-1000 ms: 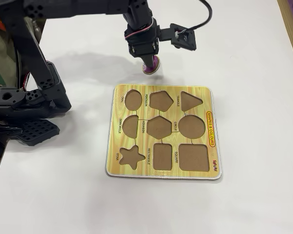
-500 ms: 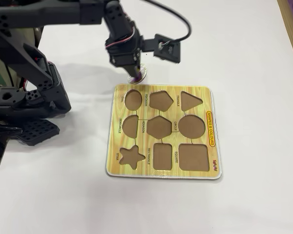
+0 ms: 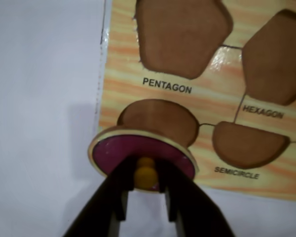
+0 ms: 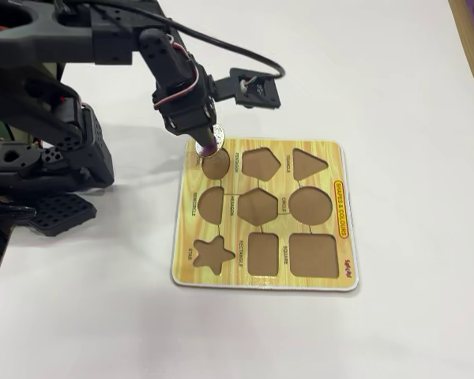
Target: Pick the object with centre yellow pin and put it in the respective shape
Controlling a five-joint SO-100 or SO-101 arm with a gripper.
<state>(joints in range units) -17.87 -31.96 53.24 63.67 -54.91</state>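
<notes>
yellow board: pentagon, hexagon, semicircle labels

The tool holds the purple piece above the board's oval cut-out.

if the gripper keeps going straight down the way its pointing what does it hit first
Most likely the oval cut-out of the shape board: the gripper holds the purple oval piece just over it, slightly off toward the board's edge; height is unclear.
</notes>
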